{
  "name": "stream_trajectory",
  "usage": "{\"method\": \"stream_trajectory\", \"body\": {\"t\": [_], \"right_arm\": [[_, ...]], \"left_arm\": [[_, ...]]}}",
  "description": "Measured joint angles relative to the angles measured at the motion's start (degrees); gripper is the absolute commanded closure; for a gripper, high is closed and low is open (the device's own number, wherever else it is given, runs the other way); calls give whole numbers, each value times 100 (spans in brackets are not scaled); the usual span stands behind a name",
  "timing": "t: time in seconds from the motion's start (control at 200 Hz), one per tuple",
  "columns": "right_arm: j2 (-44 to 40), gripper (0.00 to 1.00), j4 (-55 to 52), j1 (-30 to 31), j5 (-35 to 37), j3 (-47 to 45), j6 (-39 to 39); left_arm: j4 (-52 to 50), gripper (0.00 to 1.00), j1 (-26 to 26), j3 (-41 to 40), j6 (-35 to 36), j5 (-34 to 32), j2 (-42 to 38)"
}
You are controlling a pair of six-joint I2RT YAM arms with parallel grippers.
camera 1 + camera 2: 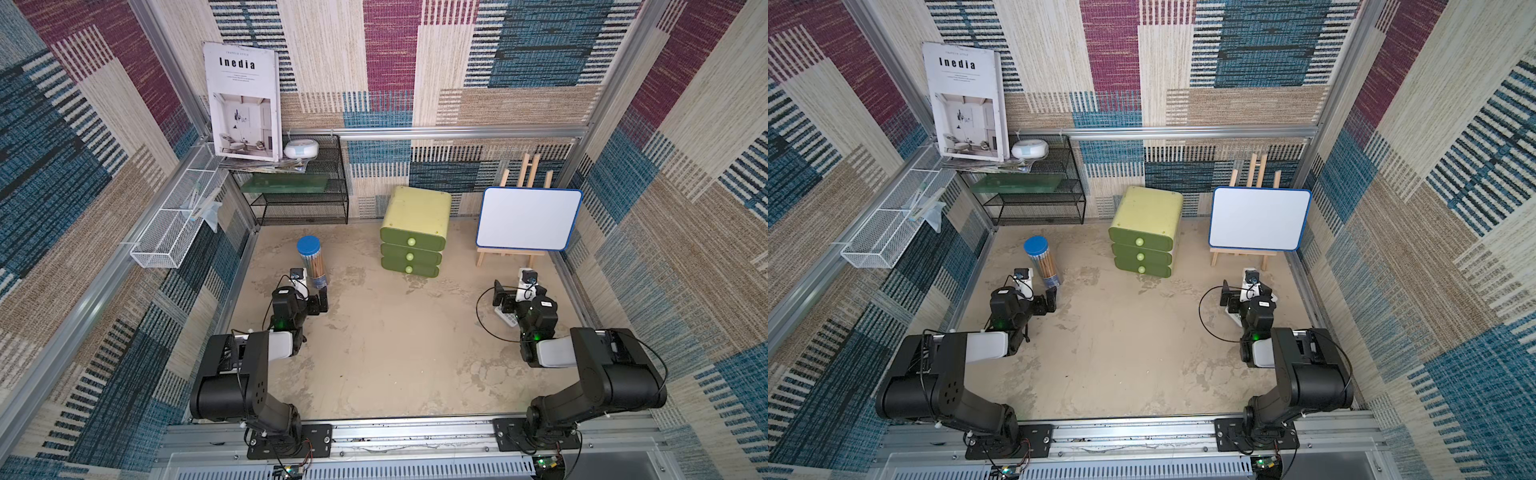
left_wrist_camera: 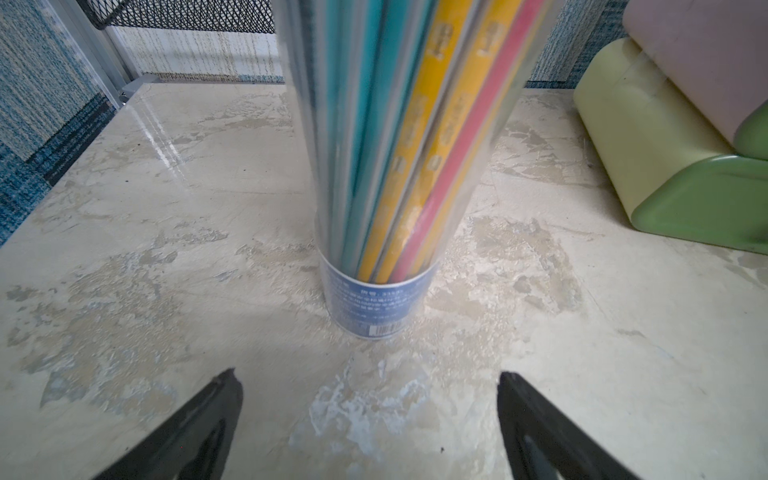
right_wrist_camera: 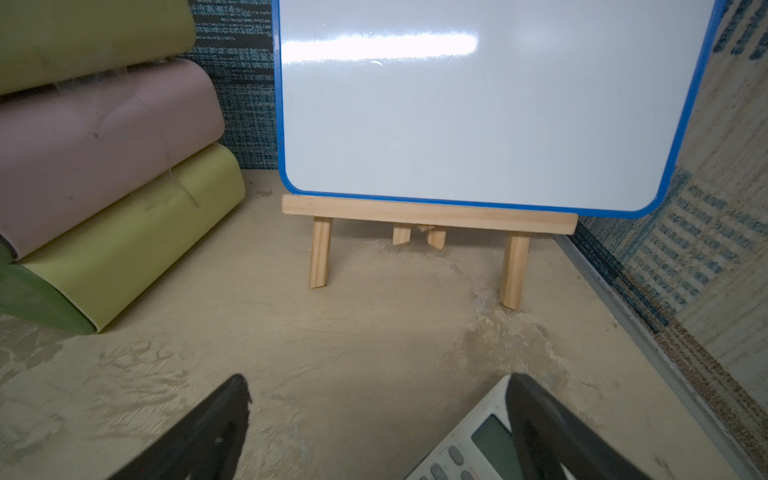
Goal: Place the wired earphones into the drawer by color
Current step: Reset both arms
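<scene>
No wired earphones show in any view. The drawer (image 1: 415,232) (image 1: 1144,232) is a green three-tier unit at the back middle of the table, all three tiers pushed in, each with a pale knob. Its side appears in the left wrist view (image 2: 648,158) and the right wrist view (image 3: 104,166). My left gripper (image 1: 318,300) (image 1: 1045,301) (image 2: 370,374) hovers low at the left, open and empty, facing a pencil tube (image 1: 311,262) (image 2: 395,166). At the right, my right gripper (image 1: 505,297) (image 1: 1231,296) (image 3: 378,378) is open and empty, over a calculator (image 3: 469,449).
A blue-framed whiteboard (image 1: 528,218) (image 3: 478,104) on a wooden easel stands at the back right. A black mesh shelf (image 1: 299,195) with a magazine (image 1: 243,102) sits at the back left. A white wire basket (image 1: 174,224) hangs on the left wall.
</scene>
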Motion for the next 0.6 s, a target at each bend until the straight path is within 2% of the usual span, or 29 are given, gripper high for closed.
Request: {"method": "stream_trajectory", "body": {"t": [0.391, 0.551, 0.596], "right_arm": [[0, 1, 0, 0, -2, -2, 0], [-101, 1, 195, 0, -557, -267, -188], [-76, 1, 125, 13, -505, -188, -164]], "left_arm": [[0, 1, 0, 0, 0, -7, 0], [0, 1, 0, 0, 0, -7, 0], [0, 1, 0, 0, 2, -7, 0]]}}
